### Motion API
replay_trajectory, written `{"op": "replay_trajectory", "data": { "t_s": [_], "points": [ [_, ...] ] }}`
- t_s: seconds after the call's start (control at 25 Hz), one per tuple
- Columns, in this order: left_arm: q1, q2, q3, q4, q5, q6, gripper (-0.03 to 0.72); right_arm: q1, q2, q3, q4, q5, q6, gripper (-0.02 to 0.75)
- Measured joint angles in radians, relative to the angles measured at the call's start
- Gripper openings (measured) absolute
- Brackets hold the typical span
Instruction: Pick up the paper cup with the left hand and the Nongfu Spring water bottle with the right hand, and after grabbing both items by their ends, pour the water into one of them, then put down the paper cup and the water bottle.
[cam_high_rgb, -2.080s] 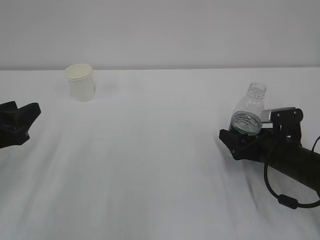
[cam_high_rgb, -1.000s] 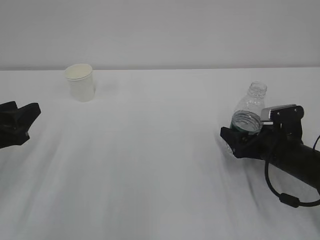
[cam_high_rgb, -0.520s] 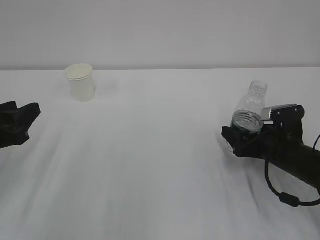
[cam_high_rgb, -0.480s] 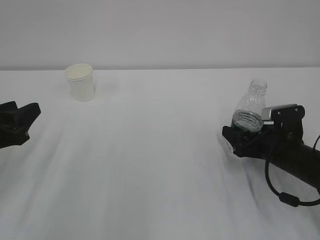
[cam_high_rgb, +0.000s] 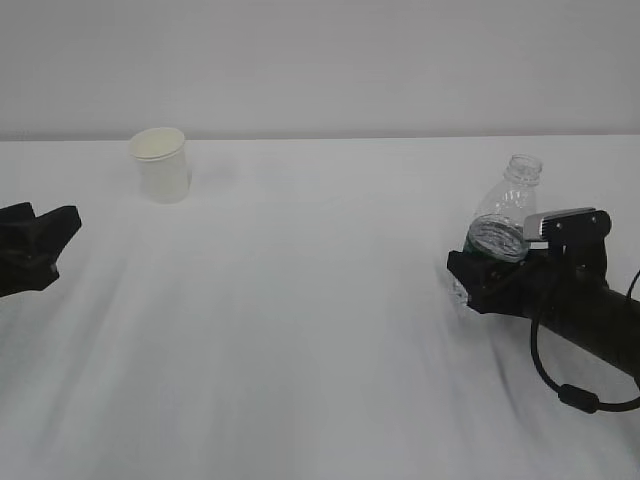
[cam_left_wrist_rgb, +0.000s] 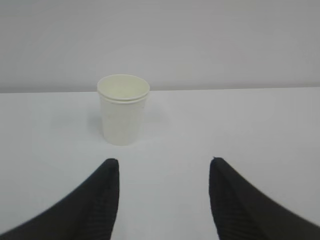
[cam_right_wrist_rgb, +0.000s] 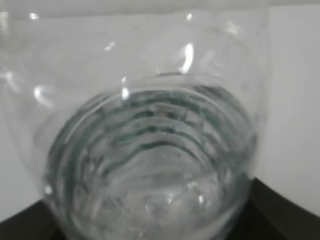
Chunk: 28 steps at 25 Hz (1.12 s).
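Observation:
The paper cup (cam_high_rgb: 162, 165) stands upright at the far left of the table, cream-white and empty-looking; in the left wrist view the paper cup (cam_left_wrist_rgb: 123, 109) is well ahead of the fingers. My left gripper (cam_high_rgb: 55, 245) hovers at the left edge, open, nothing between its fingertips (cam_left_wrist_rgb: 164, 161). The Nongfu Spring water bottle (cam_high_rgb: 505, 215), clear and uncapped, leans to the right with its lower part between the jaws of my right gripper (cam_high_rgb: 465, 283). Up close the ribbed bottle (cam_right_wrist_rgb: 150, 135) fills the right wrist view, a black finger (cam_right_wrist_rgb: 287, 212) against its side. Whether it holds water I cannot make out.
The white table (cam_high_rgb: 300, 330) runs back to a plain pale wall. The right arm's black cable (cam_high_rgb: 560, 385) loops low over the table at the right.
The bottle's top has tipped to the right as the right jaws came in on its lower part. The left gripper and the cup have stayed still.

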Motion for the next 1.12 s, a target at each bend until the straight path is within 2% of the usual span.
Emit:
{"op": "replay_trajectory", "data": {
  "t_s": [0.8, 1.12],
  "points": [
    [0.0, 0.0, 0.0, 0.0, 0.0, 0.001, 0.407, 0.0, -0.044, 0.025, 0.027, 0.028, -0.118, 0.452],
    [0.0, 0.0, 0.0, 0.0, 0.0, 0.001, 0.406, 0.0, -0.138, 0.093, 0.096, 0.029, -0.172, 0.447]
  ]
}}
